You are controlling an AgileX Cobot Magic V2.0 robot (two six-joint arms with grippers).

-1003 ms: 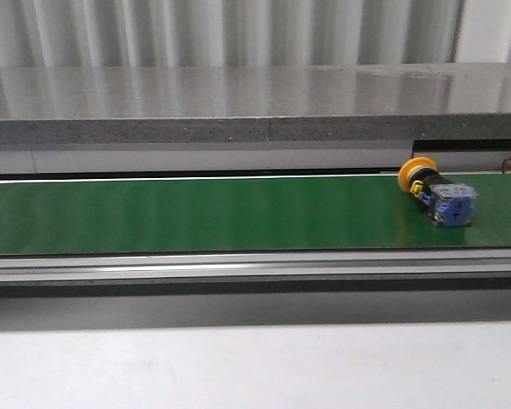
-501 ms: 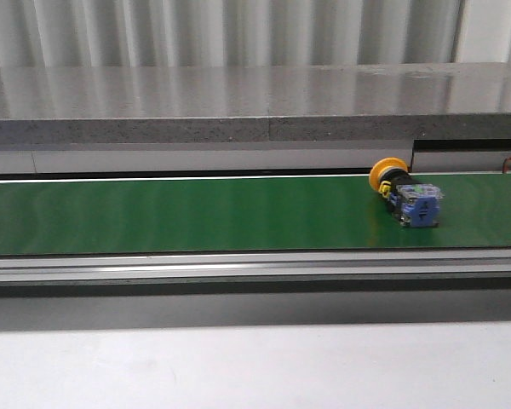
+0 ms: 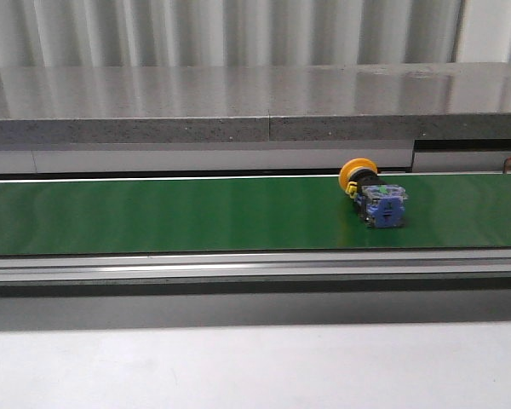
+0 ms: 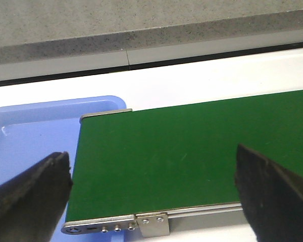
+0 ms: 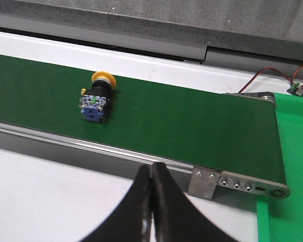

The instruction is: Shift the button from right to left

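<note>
Fingers [image 5: 150,201] pressed together, gripping nothing

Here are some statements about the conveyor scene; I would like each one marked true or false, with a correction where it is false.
1. The small push-button with the orange-yellow cap lies on its side on the green conveyor belt. True.
2. The right gripper is closed around the button. False: its fingers are shut together on nothing, and the button lies apart from it on the belt.
3. The left gripper has its fingers spread wide apart. True.
4. The button already rests in the light blue plastic tray. False: the visible part of the tray holds nothing.
5. The blue tray sits at the end of the belt near the left gripper. True.
</note>
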